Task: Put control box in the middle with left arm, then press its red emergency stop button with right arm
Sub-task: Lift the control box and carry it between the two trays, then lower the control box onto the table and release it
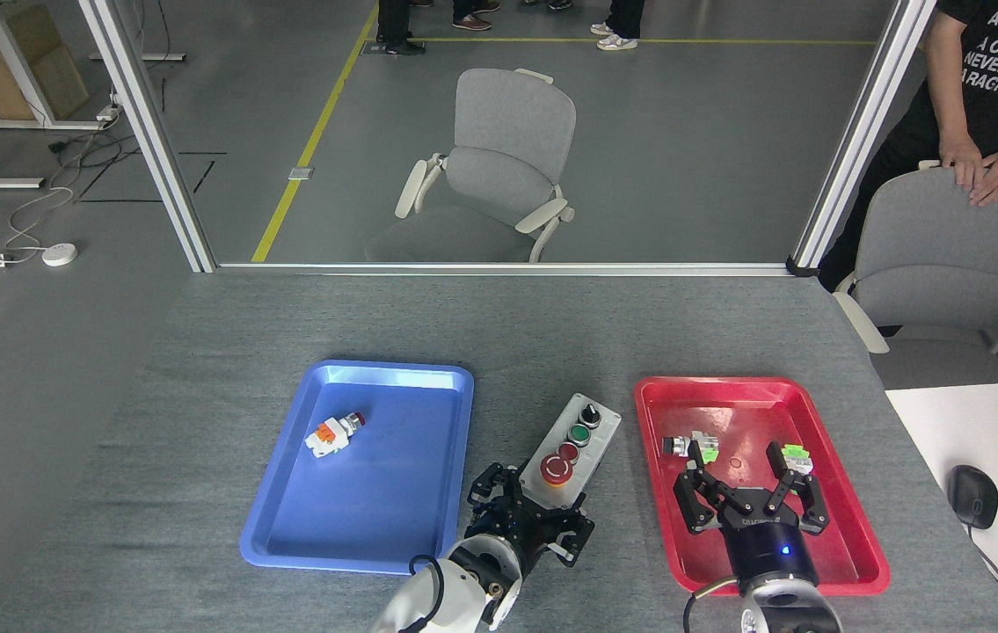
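Your left hand (532, 519) grips the near end of the control box (571, 440), which lies slanted on the bare grey tabletop (551, 334) between the blue tray (287, 527) and the red tray (850, 527), its large red emergency stop button (556, 470) nearest you. Your right hand (752, 505) hovers over the red tray with its fingers spread wide and empty, near two small green-and-white parts. A white-and-orange button part (333, 433) lies in the blue tray.
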Tool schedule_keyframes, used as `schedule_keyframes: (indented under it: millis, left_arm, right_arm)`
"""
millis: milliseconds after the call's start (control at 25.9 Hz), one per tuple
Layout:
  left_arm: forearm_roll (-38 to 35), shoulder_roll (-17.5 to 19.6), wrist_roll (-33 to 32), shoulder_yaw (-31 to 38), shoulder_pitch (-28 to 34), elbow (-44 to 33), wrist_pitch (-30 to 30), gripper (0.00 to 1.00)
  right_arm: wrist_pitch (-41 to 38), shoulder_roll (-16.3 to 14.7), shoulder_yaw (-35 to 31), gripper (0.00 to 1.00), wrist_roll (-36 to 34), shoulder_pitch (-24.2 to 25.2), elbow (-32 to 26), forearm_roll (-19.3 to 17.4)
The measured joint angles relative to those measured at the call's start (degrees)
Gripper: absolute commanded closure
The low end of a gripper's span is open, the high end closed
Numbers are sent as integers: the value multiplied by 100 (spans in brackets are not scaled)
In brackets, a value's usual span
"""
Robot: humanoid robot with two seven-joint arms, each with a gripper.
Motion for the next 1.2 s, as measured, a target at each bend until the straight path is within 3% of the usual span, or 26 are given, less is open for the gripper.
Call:
schedule_keyframes:
  millis: [39,116,154,232,309,502,618,1196]
  left_arm:
    - [0,0,0,-30,0,14,0,100]
    - [0,0,0,-67,0,26,0,85]
    - [0,0,0,-76,0,28,0,75]
    - [0,0,0,-91,0,31,0,46]
    - [0,0,0,-97,0,34,4,34]
    - [0,4,-15,-101,0,38,38,24]
    - [0,7,-20,-101,0,38,43,11]
    - [-13,19,-49,-69,189,-272,179,2]
  right_arm:
    - [0,-2,1,2,-1,2,-1,0]
    - [6,-5,2,2,-10,5,-1,0]
    - [7,-6,2,2,-15,5,-1,0]
    - [15,-7,2,2,-20,6,1,0]
    - [16,-6,7,2,-21,6,1,0]
    - [26,-7,19,2,-23,7,-1,0]
    - [26,-8,22,2,-48,7,-1,0]
    - [95,-16,143,3,26,7,-1,-3]
